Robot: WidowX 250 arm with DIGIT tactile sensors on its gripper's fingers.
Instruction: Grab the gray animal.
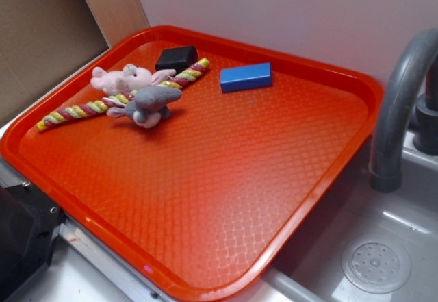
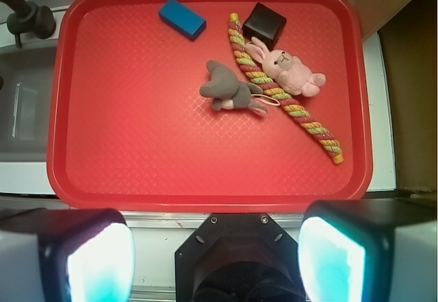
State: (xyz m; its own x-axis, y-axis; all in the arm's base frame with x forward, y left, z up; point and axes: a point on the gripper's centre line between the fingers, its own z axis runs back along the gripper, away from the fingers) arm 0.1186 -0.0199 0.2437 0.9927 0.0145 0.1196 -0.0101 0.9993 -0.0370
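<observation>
Landmark: red tray (image 1: pixel 321 172), sitting on a counter with one corner over a gray sink (image 1: pixel 383 247).

Gray animal (image 1: pixel 150 103) lies on the tray surface in the half of the tray away from the sink, about midway between the far and near rims in the exterior view. In the wrist view it is near tray center, slightly toward the far edge, on its side, snout pointing toward the faucet side (image 2: pixel 229 90). Its rear end touches the pink-yellow twisted rope (image 1: pixel 102 103), which runs diagonally across that part of the tray. A thin loop at its tail lies over the rope in the wrist view.

Pale pink plush animal (image 1: pixel 123 78) lies on the other side of the rope, touching it, nearer the tray rim. Black block (image 1: pixel 176 58) sits just beside the rope's end, near the tray's far edge. Blue block (image 1: pixel 246 77) sits apart from the toys, also near the far edge, toward the faucet (image 1: pixel 400 103).

Gripper (image 2: pixel 215 261) shows only in the wrist view, off the tray past its near rim. Fingers (image 2: pixel 82 254) spread wide, nothing between them, touching nothing. Well apart from the gray animal.
</observation>
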